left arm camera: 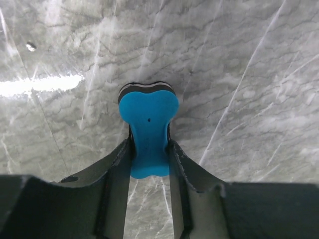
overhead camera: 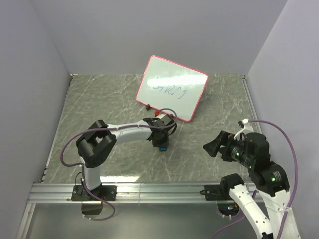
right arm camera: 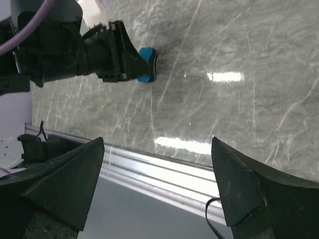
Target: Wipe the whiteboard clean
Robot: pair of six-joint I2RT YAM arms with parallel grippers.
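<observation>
The whiteboard [overhead camera: 172, 87] stands tilted at the back of the marble table, pink-rimmed, with blue scribbles [overhead camera: 169, 90] across its middle. In front of it my left gripper [overhead camera: 162, 143] points down at the table, shut on the blue bone-shaped eraser [left arm camera: 148, 122]. Both fingers press the eraser's narrow waist, and its dark felt edge rests on the table. The right wrist view shows the same eraser [right arm camera: 147, 59] at the left gripper's tip. My right gripper [overhead camera: 212, 148] hovers open to the right, well apart from the board and holding nothing.
An aluminium rail [overhead camera: 149, 191] runs along the table's near edge, with both arm bases on it. Grey walls close in the table on the left, back and right. A small red piece [overhead camera: 157, 113] sits by the board's lower foot.
</observation>
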